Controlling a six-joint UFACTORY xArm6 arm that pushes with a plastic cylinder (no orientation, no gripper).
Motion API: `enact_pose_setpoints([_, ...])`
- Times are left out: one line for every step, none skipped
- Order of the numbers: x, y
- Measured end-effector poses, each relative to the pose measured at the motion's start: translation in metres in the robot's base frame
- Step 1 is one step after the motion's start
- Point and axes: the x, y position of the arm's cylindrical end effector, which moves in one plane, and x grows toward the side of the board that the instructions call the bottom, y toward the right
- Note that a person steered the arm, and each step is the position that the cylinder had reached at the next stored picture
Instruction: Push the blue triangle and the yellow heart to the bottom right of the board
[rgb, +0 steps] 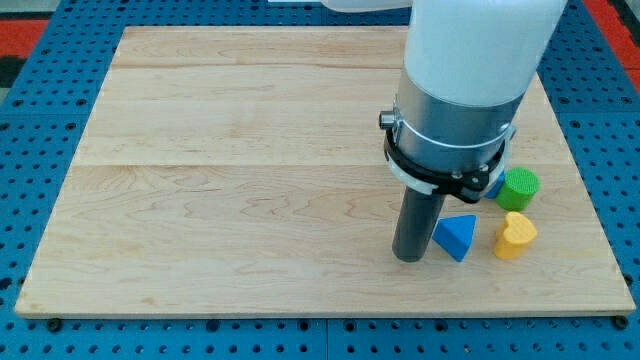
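Tip (408, 257) just left of blue triangle (457, 236) (seemingly touching); yellow heart (515, 235) right of triangle, green cylinder (519, 187) above-right; no jaws on rod.

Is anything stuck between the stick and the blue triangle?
No, nothing visible. My tip stands right at the blue triangle's left side in the view, with no block between them. The yellow heart sits just beyond the triangle, toward the view's right.

white upper casing, grey metal cylinder with a black ring clamp, straight dark rod, my tip (409, 258)
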Motion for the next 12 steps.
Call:
enact_pose_setpoints([-0.022, 0.005])
enact_pose_setpoints([-0.026, 0.031])
enact_pose_setpoints([-0.022, 0.054])
enact_pose_setpoints([-0.022, 0.063])
enact_pose_setpoints([-0.021, 0.067])
enact_pose_setpoints([-0.021, 0.067])
enact_pose_setpoints([-0.01, 0.068])
enact_pose_setpoints([0.007, 0.068])
enact_pose_setpoints([0.009, 0.098])
enact_pose_setpoints([0.009, 0.134])
enact_pose_setpoints([0.009, 0.133])
enact_pose_setpoints([0.023, 0.108])
